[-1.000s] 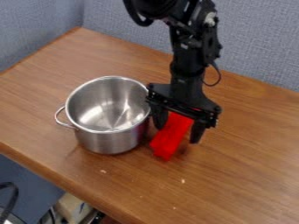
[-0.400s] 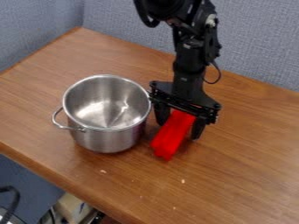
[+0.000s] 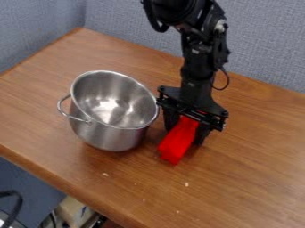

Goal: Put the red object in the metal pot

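We saw the pot (image 3: pixel 110 120) on the table (image 3: pixel 238 191), left of the block (image 3: pixel 177 141). The block lay near, and the grey wall (image 3: pixel 268 40) stood on the far side.

red block's (image 3: pixel 179 141) upper end hidden by gripper (image 3: pixel 191 125), arm's top (image 3: pixel 185 7) cut off

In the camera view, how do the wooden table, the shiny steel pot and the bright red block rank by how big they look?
1. Brown wooden table
2. Shiny round stainless-steel pot
3. Bright red rectangular block, partly hidden by the black tool
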Robot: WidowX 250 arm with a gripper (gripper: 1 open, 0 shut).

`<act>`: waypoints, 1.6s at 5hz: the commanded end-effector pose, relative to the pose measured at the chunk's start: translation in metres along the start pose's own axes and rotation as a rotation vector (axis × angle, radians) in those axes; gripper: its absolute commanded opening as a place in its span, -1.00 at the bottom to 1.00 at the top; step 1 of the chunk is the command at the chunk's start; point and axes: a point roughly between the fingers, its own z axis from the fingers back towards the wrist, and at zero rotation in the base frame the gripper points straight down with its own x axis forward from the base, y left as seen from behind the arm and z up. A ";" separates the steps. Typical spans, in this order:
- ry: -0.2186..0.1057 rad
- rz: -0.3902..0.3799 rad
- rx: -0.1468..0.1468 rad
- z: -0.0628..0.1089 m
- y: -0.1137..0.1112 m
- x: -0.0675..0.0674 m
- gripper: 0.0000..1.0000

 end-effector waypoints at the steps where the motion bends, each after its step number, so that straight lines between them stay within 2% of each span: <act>1: -0.025 -0.061 -0.006 0.002 -0.014 0.006 -1.00; 2: -0.021 -0.107 -0.011 -0.003 -0.024 0.007 -1.00; 4: -0.011 -0.121 -0.017 0.011 -0.018 -0.004 -1.00; 7: 0.024 -0.095 -0.016 0.013 0.013 -0.011 -1.00; 8: 0.033 -0.113 -0.013 0.020 0.006 -0.012 -1.00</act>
